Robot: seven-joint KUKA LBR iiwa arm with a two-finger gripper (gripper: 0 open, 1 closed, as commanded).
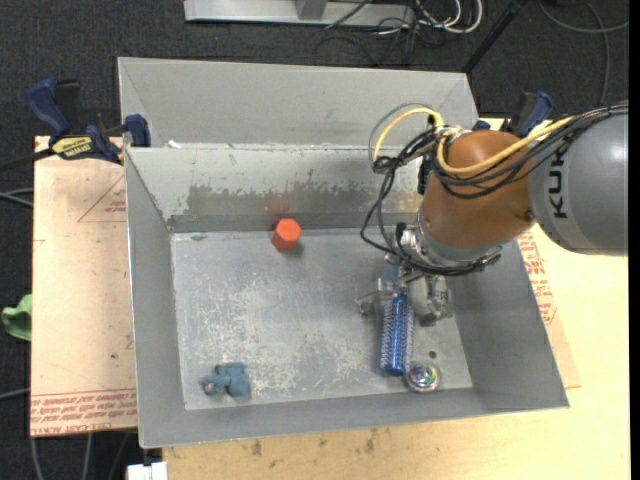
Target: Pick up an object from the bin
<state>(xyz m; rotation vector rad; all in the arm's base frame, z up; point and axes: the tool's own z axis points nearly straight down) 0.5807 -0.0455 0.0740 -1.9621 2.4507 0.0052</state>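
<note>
Blue roller (393, 340): slim, ribbed along its whole length, lying on the floor of the bin (150, 288) in the right half, nearer the front wall than the back. Set almost front to back, lower end tipped slightly toward the left wall. Upper end tucked under the gripper (405, 303); lower end close to the front right corner.

Gripper released: fingers (374, 299) spread apart, one to each side of the roller's upper end, not clamped on it. Hard to tell whether touching it or just beside it.

Just beside the roller's lower end, on its right: a small shiny ball (422, 376), silvery with a tint of purple, touching or nearly touching it, close to the front wall.

Well apart, at the foot of the back wall, about midway along it: a small orange block (287, 233). In the front left corner: a blue-grey lump (227, 381), shaped like a little figure, too small to make out further.

Above the gripper: orange cover (478, 193) at the wrist, with yellow and black cables (400, 138) looped round it, over the right rear part of the floor; grey arm (590, 193) crossing the right wall.

Bare floor across the middle and most of the left half, between block and lump. Tighter on the right: sloping right wall near the gripper, front wall near the ball.
</note>
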